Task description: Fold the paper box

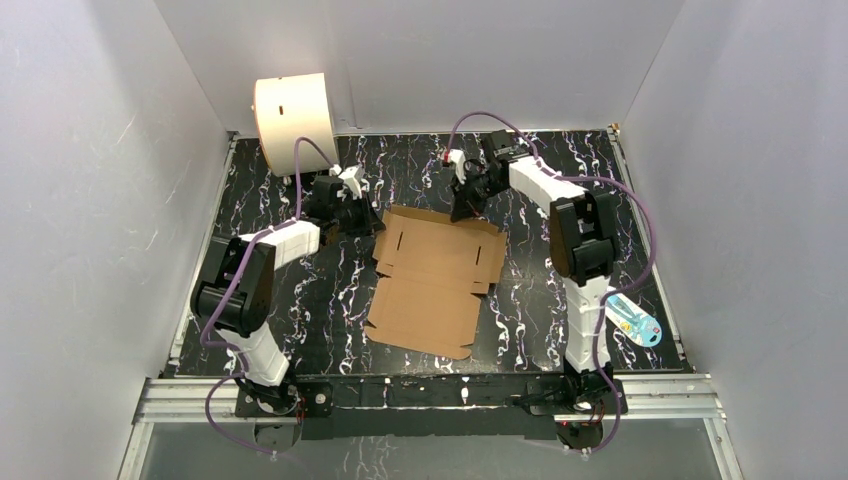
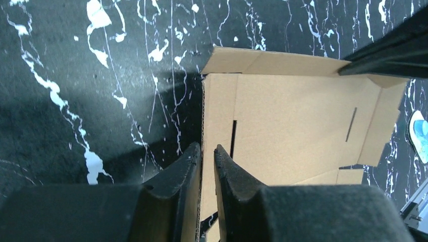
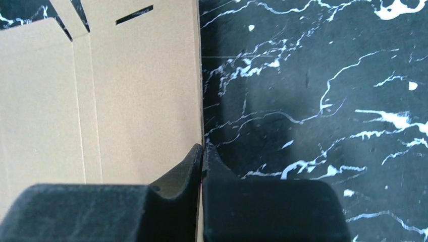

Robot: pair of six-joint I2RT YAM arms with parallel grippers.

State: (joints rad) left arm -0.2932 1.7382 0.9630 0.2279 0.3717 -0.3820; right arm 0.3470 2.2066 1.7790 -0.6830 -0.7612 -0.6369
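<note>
The right jaws are pressed together on the thin far edge of the paper box (image 1: 435, 275), their tips meeting right at the cardboard's border. The left jaws stand only a sliver apart with the edge of the box's left flap running between them; whether they press it I cannot tell. The box lies opened out and flat in the middle of the black marbled tabletop (image 1: 540, 330), between the two arms, with its slots and side flaps showing. A cream-white drum (image 1: 295, 115) stands at the far left corner, well apart from the box, and a small blue-and-white object (image 1: 633, 322) lies by the right arm.
</note>
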